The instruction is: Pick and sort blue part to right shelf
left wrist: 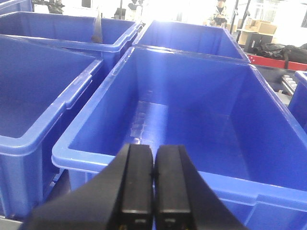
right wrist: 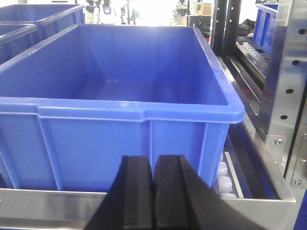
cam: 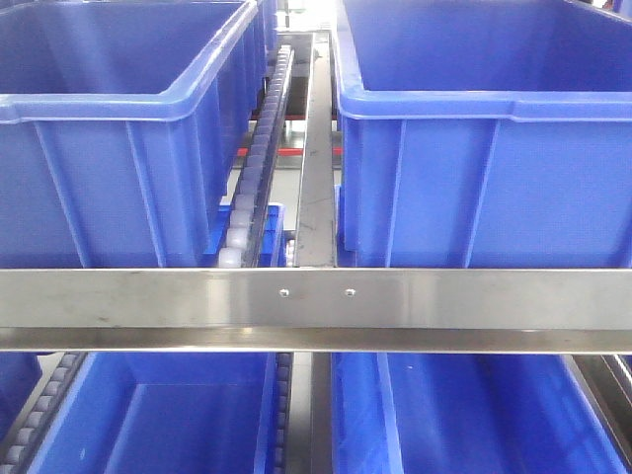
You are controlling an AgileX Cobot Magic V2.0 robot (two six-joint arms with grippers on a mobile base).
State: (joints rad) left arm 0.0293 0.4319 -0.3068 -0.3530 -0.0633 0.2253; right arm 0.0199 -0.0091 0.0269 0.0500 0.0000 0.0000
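Observation:
The blue part is out of view in every frame. The right shelf (cam: 316, 301) fills the front view: a steel front rail with two screws, white roller tracks (cam: 252, 168) and big blue bins. My left gripper (left wrist: 153, 165) is shut with nothing between its black fingers, hovering just before the near rim of an empty blue bin (left wrist: 192, 120). My right gripper (right wrist: 153, 175) is also shut and empty, low in front of the near wall of another empty blue bin (right wrist: 120, 139), just above the steel rail (right wrist: 48, 199).
Two bins (cam: 109, 128) (cam: 484, 128) sit side by side on the upper level, split by a steel divider (cam: 316, 168). More bins (cam: 168, 415) lie below. Steel uprights (right wrist: 283, 86) stand right of the right gripper. Further bins (left wrist: 33, 96) lie left of the left gripper.

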